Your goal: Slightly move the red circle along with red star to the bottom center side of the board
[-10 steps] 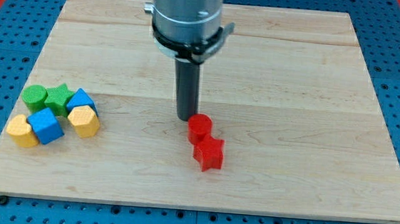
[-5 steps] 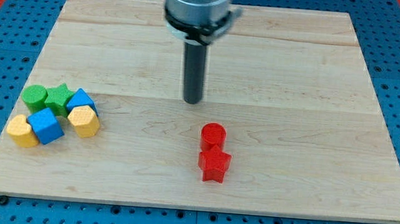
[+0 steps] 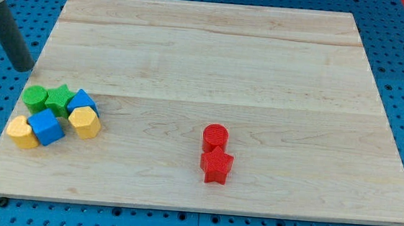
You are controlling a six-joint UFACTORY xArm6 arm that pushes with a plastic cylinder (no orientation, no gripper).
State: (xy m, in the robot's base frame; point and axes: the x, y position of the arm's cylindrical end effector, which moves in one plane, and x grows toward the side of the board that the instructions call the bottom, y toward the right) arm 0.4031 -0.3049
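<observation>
The red circle [image 3: 215, 137] stands on the wooden board [image 3: 214, 56] a little right of centre, in the lower half. The red star [image 3: 216, 166] sits right below it and touches it. My tip [image 3: 23, 68] is far off at the view's upper left, beyond the board's left edge, over the blue pegboard. It is well apart from both red blocks and just above the cluster of blocks at the left.
A cluster sits at the board's left: a green circle [image 3: 35, 98], a green star [image 3: 60, 100], a blue block [image 3: 82, 102], a blue cube [image 3: 46, 127], a yellow block [image 3: 84, 122] and a yellow block [image 3: 20, 132].
My tip pushed the red circle and red star slightly down and to the right, then drew back and swung far to the view's upper left, off the board.
</observation>
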